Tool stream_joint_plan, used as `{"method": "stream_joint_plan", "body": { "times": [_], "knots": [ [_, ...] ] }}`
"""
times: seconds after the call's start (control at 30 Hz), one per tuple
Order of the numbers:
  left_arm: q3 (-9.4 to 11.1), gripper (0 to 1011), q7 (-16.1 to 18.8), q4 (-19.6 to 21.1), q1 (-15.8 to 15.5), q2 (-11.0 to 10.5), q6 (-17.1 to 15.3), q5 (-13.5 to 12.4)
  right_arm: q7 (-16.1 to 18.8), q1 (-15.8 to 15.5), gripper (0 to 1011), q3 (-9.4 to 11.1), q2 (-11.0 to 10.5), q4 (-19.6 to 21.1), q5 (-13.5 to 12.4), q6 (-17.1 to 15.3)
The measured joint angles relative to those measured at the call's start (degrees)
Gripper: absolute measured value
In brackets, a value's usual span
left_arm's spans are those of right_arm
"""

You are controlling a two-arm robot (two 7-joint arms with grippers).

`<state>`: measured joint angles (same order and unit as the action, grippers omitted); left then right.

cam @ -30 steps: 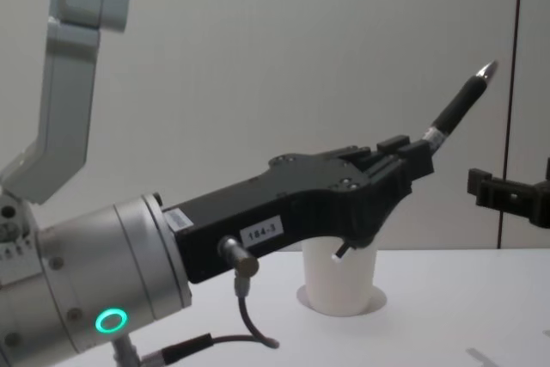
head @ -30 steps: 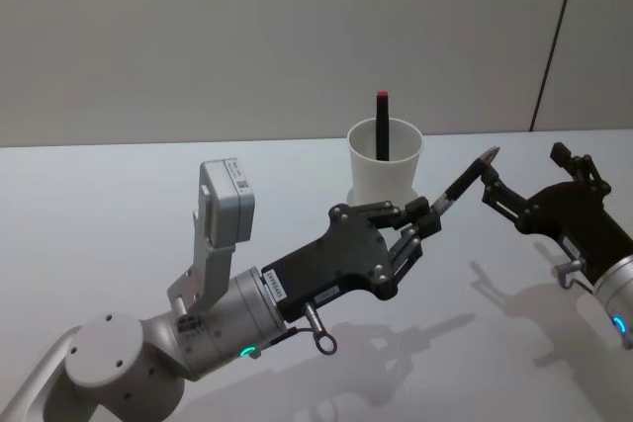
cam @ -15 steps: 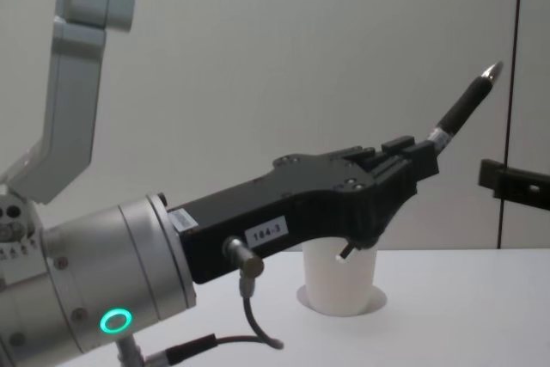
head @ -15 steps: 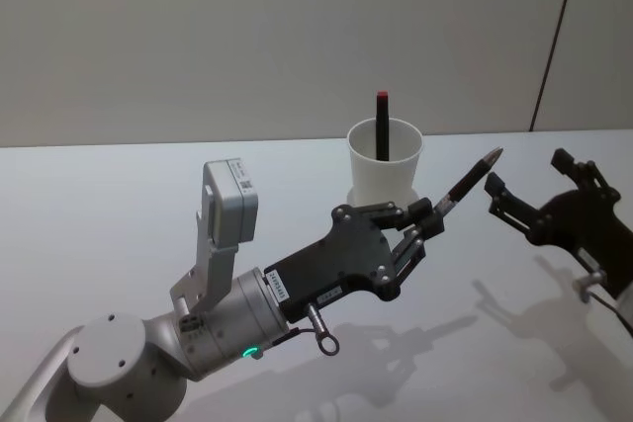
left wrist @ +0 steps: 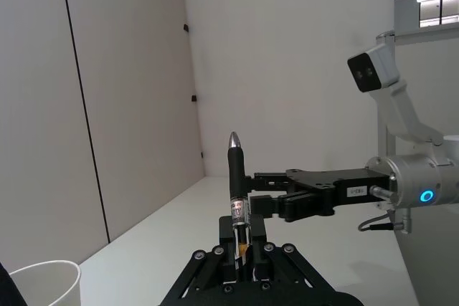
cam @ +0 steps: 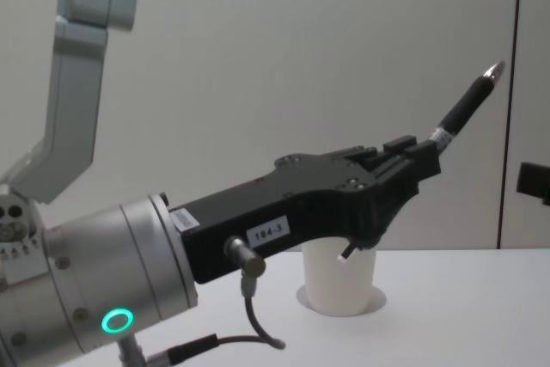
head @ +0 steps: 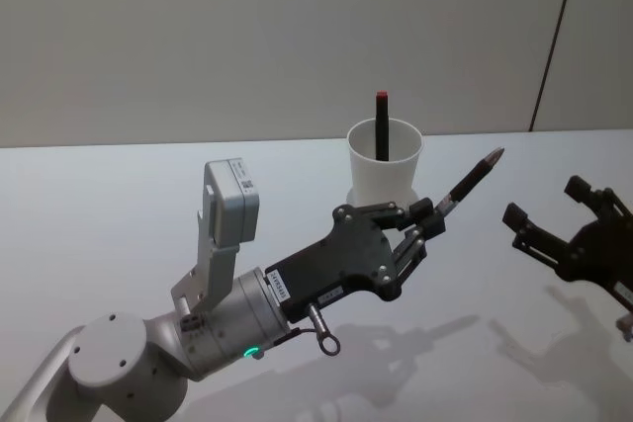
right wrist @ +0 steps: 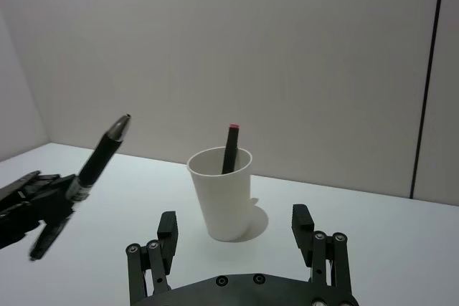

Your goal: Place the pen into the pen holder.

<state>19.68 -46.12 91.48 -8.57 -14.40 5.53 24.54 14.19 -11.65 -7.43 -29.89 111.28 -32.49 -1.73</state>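
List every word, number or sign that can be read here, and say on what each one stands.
"184-3": white sticker on the black body of the left pincer, chest view.
Too small to read: camera label on the left wrist camera.
Too small to read: wrist sticker behind the left pincer.
Blurred: printed band on the pen.
Too small to read: body sticker on the right pincer.

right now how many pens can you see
2. One black pen is held in the left claw, tip up, raised near the white paper cup. The other, a red-topped pen, stands inside it. A shorter pen inside could be hidden.
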Motion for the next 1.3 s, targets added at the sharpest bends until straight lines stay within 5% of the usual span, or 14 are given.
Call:
{"method": "stream_joint_plan", "body": {
  "times": [0.47, 0.87, 1.3],
  "knots": [
    [0.01, 129, -0.01, 0.0, 0.0, 0.0, 0.01, 0.0, 6.13, -3.02, 1001, 1.07, -2.33, 2.86, -8.39, -0.6],
    [0.01, 129, -0.01, 0.0, 0.0, 0.0, 0.01, 0.0, 9.79, -2.58, 1001, 0.19, -1.38, 3.73, -14.03, -2.55],
    [0.01, 129, -0.01, 0.0, 0.0, 0.0, 0.01, 0.0, 10.07, -1.51, 1001, -0.45, -0.06, 3.84, -18.09, -3.65]
  ]
}}
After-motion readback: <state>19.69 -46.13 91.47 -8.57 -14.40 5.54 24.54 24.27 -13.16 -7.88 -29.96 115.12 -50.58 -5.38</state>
